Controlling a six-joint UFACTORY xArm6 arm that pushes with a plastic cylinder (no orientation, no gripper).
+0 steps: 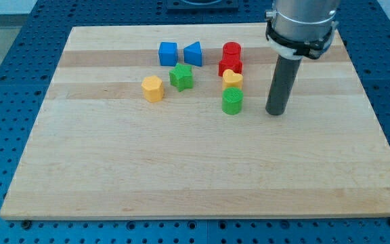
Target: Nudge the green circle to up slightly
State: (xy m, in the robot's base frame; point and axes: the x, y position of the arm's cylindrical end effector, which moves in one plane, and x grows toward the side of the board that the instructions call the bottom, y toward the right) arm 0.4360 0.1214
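Observation:
The green circle stands right of the board's middle, just below a yellow block and touching or nearly touching it. My tip rests on the board to the right of the green circle, a small gap away, slightly lower in the view. The rod rises from it to the arm's grey body at the view's top right.
A red circle and a red block stack in line above the yellow block. A green star, yellow hexagon, blue cube and blue triangular block lie to the left. The wooden board has blue pegboard around it.

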